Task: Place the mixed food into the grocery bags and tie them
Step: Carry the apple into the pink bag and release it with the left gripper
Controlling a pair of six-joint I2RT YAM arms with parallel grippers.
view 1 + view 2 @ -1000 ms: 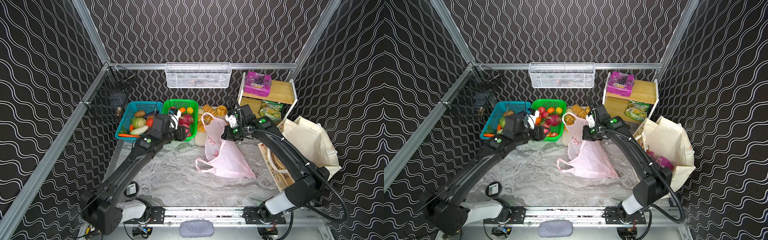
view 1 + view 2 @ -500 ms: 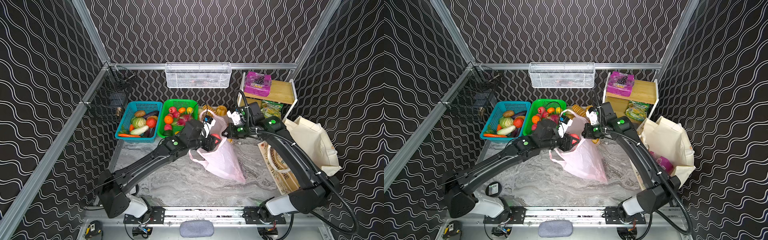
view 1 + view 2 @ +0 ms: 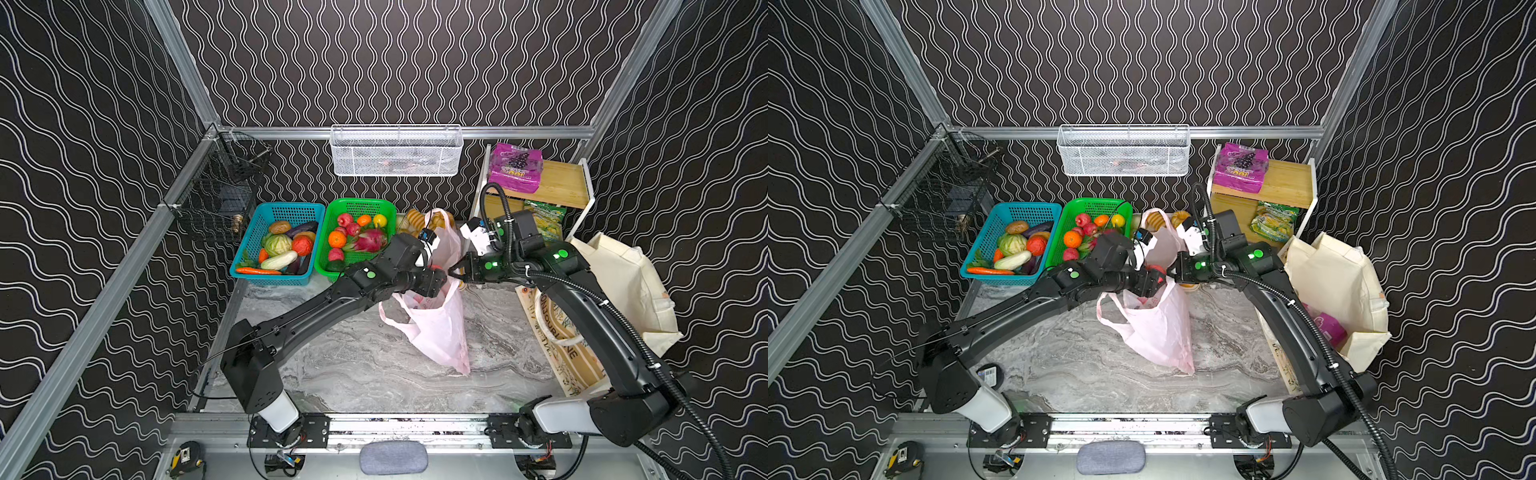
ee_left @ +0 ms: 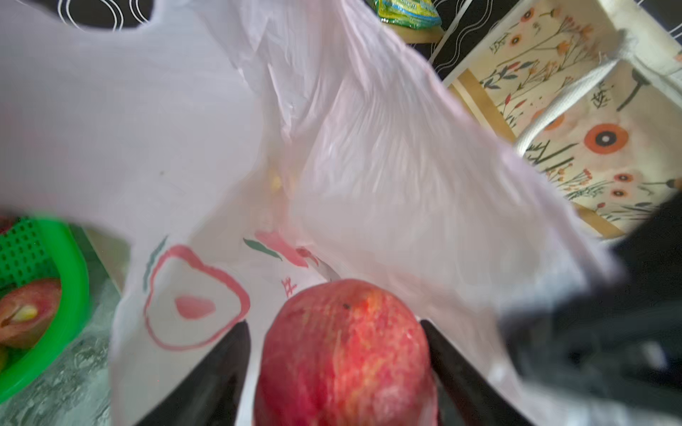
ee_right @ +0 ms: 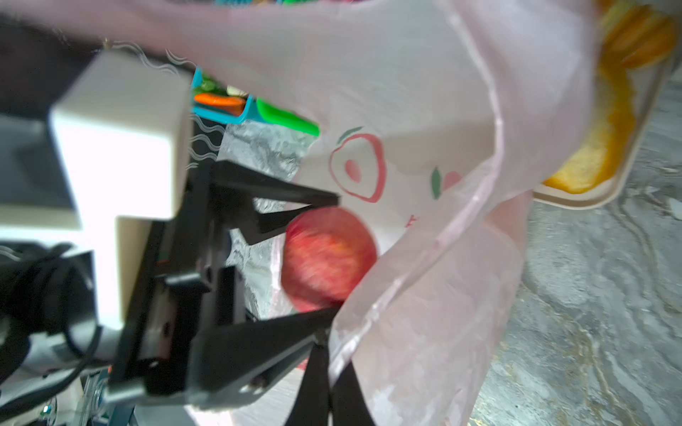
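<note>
The left tool (image 4: 333, 324) sat at the mouth of the pink bag (image 3: 436, 332), fingers (image 4: 221, 369) spread. The apple (image 4: 343, 354) lay between them, just inside the opening, with a gap on one side, so it looked released rather than clamped. The right tool (image 3: 455, 272) was clenched on the bag's rim, holding the mouth up, and the two tools met nearly tip to tip. The bag's lower end rested on the worktop (image 3: 353, 365), one handle loop hanging free. The left arm stretched long and low from the front left base, past the green basket (image 3: 357, 208). The right arm arched up from the front right, its forearm turned inward, the tote (image 3: 623, 282) behind it.
</note>
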